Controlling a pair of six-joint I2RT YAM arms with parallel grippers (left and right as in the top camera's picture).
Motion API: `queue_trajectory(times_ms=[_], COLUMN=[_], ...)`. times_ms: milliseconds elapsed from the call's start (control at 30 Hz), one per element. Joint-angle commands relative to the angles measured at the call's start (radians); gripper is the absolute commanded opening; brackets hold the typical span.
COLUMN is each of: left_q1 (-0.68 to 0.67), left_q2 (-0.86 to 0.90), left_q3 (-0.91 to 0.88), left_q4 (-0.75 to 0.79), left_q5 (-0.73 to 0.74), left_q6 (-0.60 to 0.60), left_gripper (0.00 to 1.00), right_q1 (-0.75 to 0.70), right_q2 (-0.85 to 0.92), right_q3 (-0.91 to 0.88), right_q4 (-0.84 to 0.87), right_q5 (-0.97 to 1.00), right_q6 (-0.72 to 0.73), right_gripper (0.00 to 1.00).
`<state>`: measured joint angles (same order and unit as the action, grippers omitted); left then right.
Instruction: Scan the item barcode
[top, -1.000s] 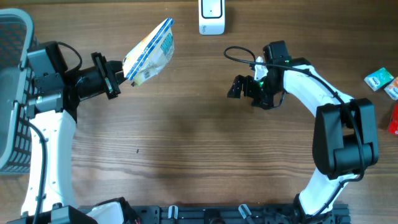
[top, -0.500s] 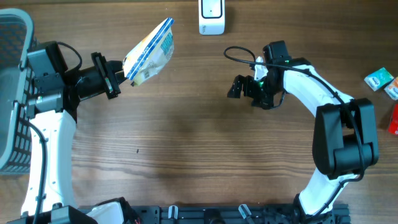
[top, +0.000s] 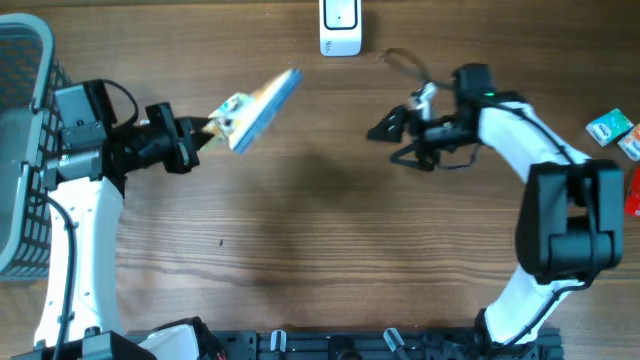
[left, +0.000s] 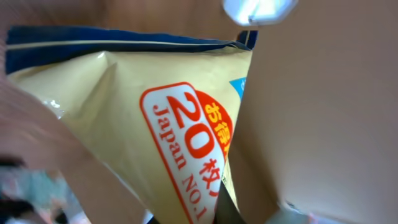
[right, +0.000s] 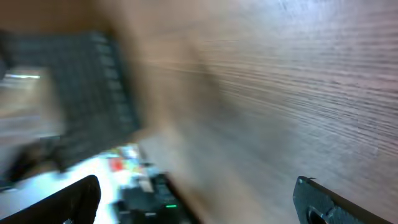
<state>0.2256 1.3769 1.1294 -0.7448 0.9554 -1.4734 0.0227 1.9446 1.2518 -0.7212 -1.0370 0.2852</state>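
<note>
Packet (top: 256, 109) juts forward, pinched in the left claw (top: 208, 135).

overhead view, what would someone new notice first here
The yellow and blue packet stands out, clamped in the shut left pincer at upper left. The white scanner sits at the far edge, centre, and the right pincer hangs open and empty right of centre.
</note>
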Motion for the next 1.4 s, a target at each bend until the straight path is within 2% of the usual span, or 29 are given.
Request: queue_trajectory(times_ms=[0, 100, 200, 333, 400, 467, 533, 700, 933, 1000, 1067, 1133, 1367], left_q1=[-0.068, -0.132, -0.188, -0.283, -0.311, -0.335, -0.347, -0.348, -0.347, -0.347, -0.347, -0.347, -0.349], left_q2=[-0.018, -0.007, 0.005, 0.010, 0.010, 0.010, 0.010, 0.010, 0.010, 0.010, 0.011, 0.011, 0.027], left_q3=[0.003, 0.003, 0.002, 0.002, 0.002, 0.002, 0.002, 0.002, 0.002, 0.002, 0.002, 0.002, 0.002], left_q4=[-0.067, -0.091, -0.088, -0.068, -0.069, -0.058, -0.027, 0.045, 0.129, 0.148, 0.151, 0.151, 0.135], left_q5=[-0.290, -0.414, -0.454, -0.452, -0.447, -0.372, -0.224, -0.090, -0.082, -0.119, -0.243, -0.305, -0.295], left_q6=[0.330, 0.452, 0.528, 0.806, 0.882, 0.975, 1.077, 1.073, 0.962, 0.929, 0.843, 0.776, 0.685], left_gripper=[0.05, 0.04, 0.04, 0.04, 0.04, 0.04, 0.04, 0.04, 0.04, 0.04, 0.04, 0.04, 0.04], right_q1=[-0.095, -0.143, -0.152, -0.132, -0.127, -0.115, -0.087, 0.047, 0.156, 0.164, 0.164, 0.164, 0.167], right_q2=[-0.021, -0.021, -0.021, -0.021, -0.021, -0.021, -0.021, -0.021, -0.021, -0.021, -0.021, -0.021, -0.021], right_q3=[0.005, 0.005, 0.005, 0.005, 0.005, 0.005, 0.005, 0.005, 0.005, 0.005, 0.005, 0.005, 0.005], right_q4=[-0.006, -0.060, -0.085, -0.095, -0.095, -0.094, -0.096, -0.094, 0.018, 0.019, 0.019, 0.026, 0.072], right_q5=[-0.211, -0.288, -0.348, -0.359, -0.406, -0.462, -0.511, -0.585, -0.584, -0.585, -0.585, -0.585, -0.584], right_q6=[-0.043, -0.158, -0.226, -0.256, -0.260, -0.265, -0.285, -0.267, -0.088, -0.072, -0.069, -0.046, 0.034], right_gripper=[1.00, 1.00, 1.00, 1.00, 1.00, 1.00, 1.00, 1.00, 1.00, 1.00, 1.00, 1.00, 0.97])
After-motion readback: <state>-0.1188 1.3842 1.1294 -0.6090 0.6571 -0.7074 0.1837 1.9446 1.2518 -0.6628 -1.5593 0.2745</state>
